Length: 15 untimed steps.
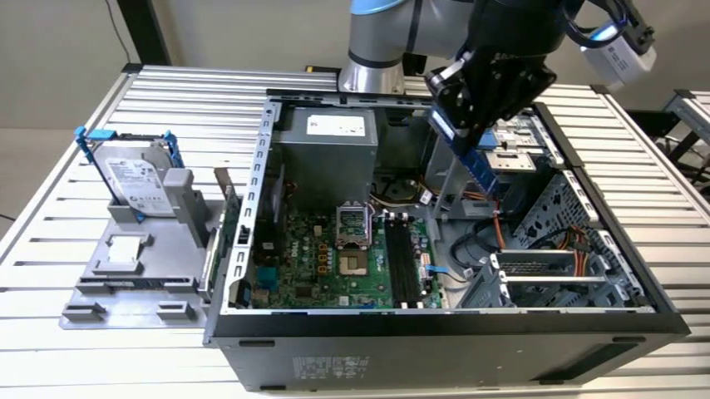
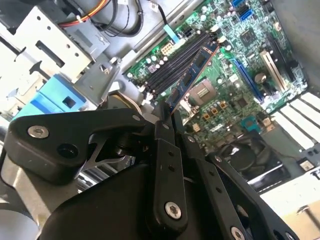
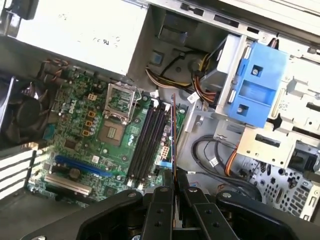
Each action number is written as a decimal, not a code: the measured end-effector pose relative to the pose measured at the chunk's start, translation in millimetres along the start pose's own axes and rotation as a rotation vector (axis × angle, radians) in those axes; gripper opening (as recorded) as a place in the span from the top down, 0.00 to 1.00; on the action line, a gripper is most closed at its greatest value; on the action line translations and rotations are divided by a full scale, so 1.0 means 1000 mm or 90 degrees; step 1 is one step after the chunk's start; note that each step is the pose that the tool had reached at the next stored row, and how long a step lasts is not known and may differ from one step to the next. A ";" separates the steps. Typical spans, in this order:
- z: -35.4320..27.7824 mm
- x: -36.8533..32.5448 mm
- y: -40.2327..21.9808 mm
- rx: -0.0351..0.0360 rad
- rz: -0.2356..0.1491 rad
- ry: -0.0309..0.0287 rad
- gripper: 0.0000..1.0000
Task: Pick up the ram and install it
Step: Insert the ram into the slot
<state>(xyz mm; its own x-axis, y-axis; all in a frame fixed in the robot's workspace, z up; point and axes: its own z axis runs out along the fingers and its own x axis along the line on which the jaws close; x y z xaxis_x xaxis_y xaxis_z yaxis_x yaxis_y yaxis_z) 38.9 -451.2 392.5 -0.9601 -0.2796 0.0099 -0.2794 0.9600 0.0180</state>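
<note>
Jaws: clamped around the middle of the ram (image 2: 194, 72), thin board sticking out edge-on past them.
Ram position: held over the open computer case (image 1: 444, 349), above the motherboard (image 3: 75, 135), near the black memory slots (image 3: 147, 140) but apart from them.
Risk: probably a skewed or tilted descent, jamming the edge against a slot wall or bending the board.
Hard to make out: notch orientation, slot latches, grip depth.
Beyond: hard drive (image 1: 139, 179) upright on the tabletop (image 1: 111, 366).

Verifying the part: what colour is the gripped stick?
The ram is blue with dark chips; best in the second wrist view.
</note>
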 end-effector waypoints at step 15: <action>0.0000 0.0002 -0.0005 -0.0012 0.119 -0.0021 1.00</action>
<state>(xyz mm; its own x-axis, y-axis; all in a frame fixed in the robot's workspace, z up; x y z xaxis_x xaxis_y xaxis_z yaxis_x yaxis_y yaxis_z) 38.8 -451.7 392.5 -0.9954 -0.0956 0.0099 -0.0954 0.9953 0.0180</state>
